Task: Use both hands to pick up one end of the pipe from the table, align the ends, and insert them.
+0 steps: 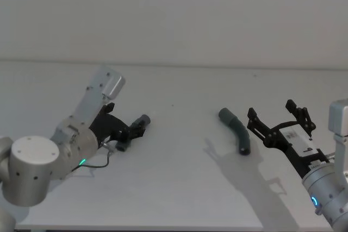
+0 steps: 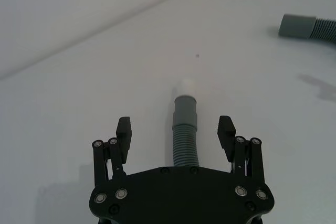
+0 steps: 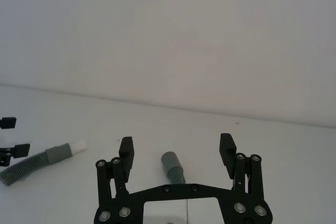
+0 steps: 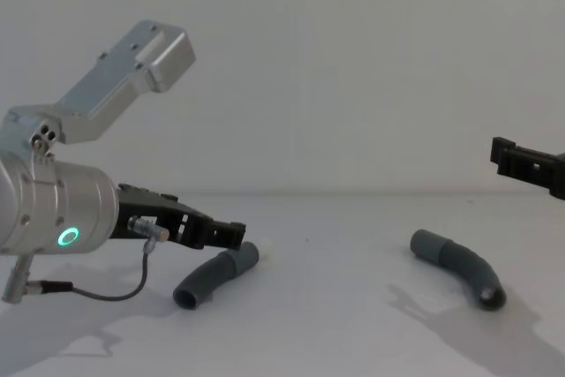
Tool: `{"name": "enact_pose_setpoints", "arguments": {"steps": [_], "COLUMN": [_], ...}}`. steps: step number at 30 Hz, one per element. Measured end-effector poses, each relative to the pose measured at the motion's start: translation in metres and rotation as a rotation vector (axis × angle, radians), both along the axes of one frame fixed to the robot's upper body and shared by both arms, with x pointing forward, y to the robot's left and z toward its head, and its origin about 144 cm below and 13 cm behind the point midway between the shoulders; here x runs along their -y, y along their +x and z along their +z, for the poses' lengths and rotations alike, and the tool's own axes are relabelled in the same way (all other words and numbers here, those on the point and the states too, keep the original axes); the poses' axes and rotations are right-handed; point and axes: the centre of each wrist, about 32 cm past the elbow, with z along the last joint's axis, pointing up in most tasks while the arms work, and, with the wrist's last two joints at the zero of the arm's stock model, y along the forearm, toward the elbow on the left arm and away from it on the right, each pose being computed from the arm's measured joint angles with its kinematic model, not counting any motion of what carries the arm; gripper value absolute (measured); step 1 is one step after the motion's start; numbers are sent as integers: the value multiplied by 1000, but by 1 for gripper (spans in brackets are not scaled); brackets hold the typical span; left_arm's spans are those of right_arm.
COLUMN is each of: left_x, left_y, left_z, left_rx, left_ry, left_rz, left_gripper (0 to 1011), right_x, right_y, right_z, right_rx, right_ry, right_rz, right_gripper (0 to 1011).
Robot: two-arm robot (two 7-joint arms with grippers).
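White table [image 1: 179, 188] and a blank wall are all that surround the work.

The left gripper [image 2: 175, 124] is spread wide and straddles the white-tipped hose [image 2: 185, 135]. The ribbed body runs between its fingers and the white tip [image 2: 185, 86] pokes out ahead of them. Neither finger seems to touch the hose, which lies a little nearer one finger.

The right gripper [image 3: 177, 142] is also spread wide. The collared hose [image 3: 172, 167] sits between and below its fingers, collar [image 3: 169, 160] pointing away from the palm.

Risks, as I judge them:
- On the left, the nearer finger could meet the hose first and roll or push it aside before the other closes.
- The ribs may flex, leaving the tip drooping.
- On the right, a curved piece grabbed off-centre could swivel, so the collar ends up facing the wrong way for mating.

The left wrist view gives the gaps beside each finger, which the arm hides from the head. From the chest, the right gripper [image 4: 530, 165] hangs well above the table, a height its own wrist camera flattens.
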Motion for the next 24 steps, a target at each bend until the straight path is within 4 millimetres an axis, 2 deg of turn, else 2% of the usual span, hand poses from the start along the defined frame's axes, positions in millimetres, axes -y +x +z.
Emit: {"name": "enact_pose_setpoints", "arguments": {"steps": [24], "left_x": [-8], "left_y": [34], "left_z": [11], "left_rx": [-117], "left_ry": [8], "left_rz": [-68], "left_gripper": [1002], "right_x": [0], "right_y": [0], "right_z": [0], "right_rx": [0], "right_ry": [0], "right_rz": [0], "right_gripper": [1001]}}
